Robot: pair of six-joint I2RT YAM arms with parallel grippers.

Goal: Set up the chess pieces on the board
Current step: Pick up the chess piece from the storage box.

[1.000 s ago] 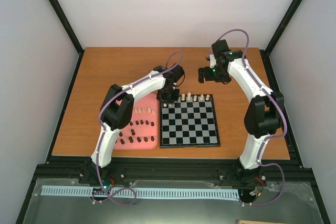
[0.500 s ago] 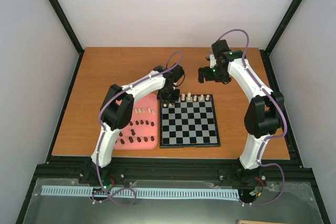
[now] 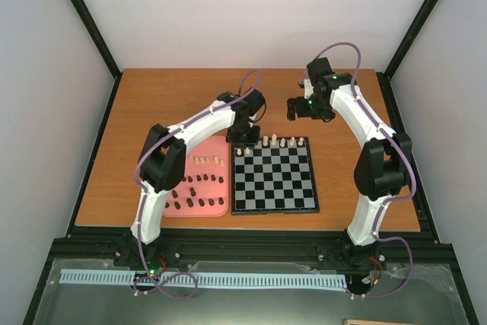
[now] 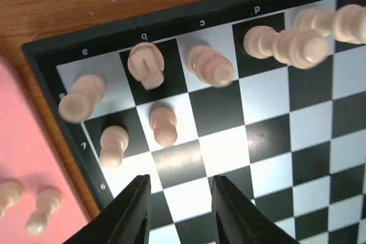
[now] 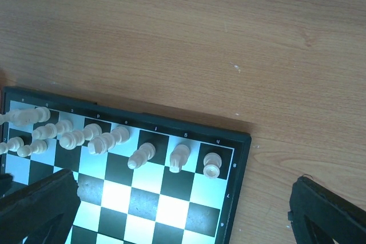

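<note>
I see the square, flat chessboard [image 3: 275, 175], glossy black and light grey checks inside a thin black border. It lies on the brown wood-grain desk [image 3: 152, 104], just beside a smooth pink tray [image 4: 23, 141] with rounded corners.

Small cream chess pieces [image 3: 275, 141] with smooth, turned, rounded heads stand in a row along the board's far rank. Two cream pawns [image 4: 163, 125] stand side by side on the next rank, at the far left corner. More pale pieces [image 4: 40, 215] lie on the tray, and the dark brown pieces [image 3: 199, 202] are scattered over its near half.

The left jaws are over that far left corner of the board. Their matt black fingers [image 4: 134, 212] stand a little apart, with only board squares showing in the gap, so they pinch nothing. In the left wrist view the two pawns sit just beyond the fingertips, clear of them, one roughly in line with the gap.

The right jaws hang over bare desk beyond the board's far edge. They are spread wide and hold nothing, and the far rank lies below and between their black fingers [image 5: 34, 204].
</note>
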